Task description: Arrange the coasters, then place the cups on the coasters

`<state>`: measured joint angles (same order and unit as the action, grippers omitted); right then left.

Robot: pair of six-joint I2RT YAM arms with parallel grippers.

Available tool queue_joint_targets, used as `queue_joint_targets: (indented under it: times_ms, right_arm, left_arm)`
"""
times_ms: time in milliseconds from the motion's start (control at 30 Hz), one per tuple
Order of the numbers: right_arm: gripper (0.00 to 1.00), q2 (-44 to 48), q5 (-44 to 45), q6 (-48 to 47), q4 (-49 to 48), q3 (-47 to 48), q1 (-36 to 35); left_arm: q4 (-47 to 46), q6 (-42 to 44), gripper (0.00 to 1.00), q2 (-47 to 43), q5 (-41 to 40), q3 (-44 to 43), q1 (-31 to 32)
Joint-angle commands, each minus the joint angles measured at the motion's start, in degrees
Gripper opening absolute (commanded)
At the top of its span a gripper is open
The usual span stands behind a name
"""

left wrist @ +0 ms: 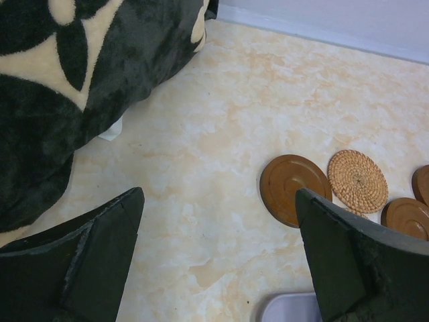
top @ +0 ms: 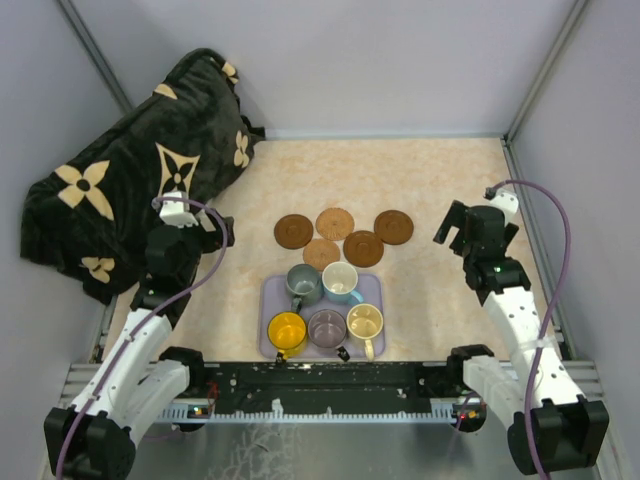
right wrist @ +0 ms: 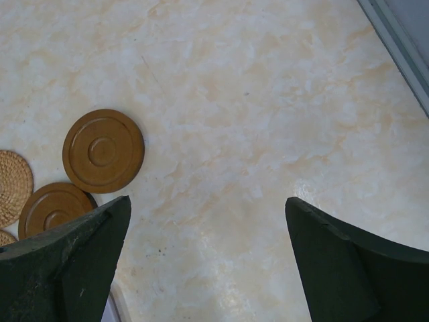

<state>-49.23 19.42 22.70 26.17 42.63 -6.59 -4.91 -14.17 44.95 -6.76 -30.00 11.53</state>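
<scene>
Several brown coasters lie clustered mid-table: a dark one [top: 294,231] at left, a woven tan one [top: 335,223], another woven one [top: 322,253], a dark one [top: 363,248] and a dark one [top: 394,227] at right. Just in front, on a lavender tray [top: 373,290], stand several cups: grey-green [top: 303,284], light blue [top: 341,282], yellow [top: 287,332], purple-grey [top: 327,328] and cream [top: 365,323]. My left gripper [top: 218,232] hangs open left of the coasters, holding nothing [left wrist: 218,258]. My right gripper [top: 457,227] hangs open to their right, also empty [right wrist: 208,258].
A black plush blanket with cream flower shapes [top: 130,170] is heaped at the back left, close beside the left arm. Grey walls enclose the table on three sides. A black rail [top: 320,380] runs along the near edge between the arm bases.
</scene>
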Motion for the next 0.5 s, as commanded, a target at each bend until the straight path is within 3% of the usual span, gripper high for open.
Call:
queue_joint_targets:
  times_ms: [0,467]
  right_arm:
    - [0.99,-0.61,-0.21,-0.11,-0.99,0.37,-0.35]
    - [0.99,-0.9,-3.59,-0.63,-3.3,-0.8,-0.31]
  left_arm:
    - [0.38,-0.41,1.0,0.35,0.59,-1.69,0.2]
    - [0.55,-0.76,1.0,1.33,1.13,-1.44,0.22]
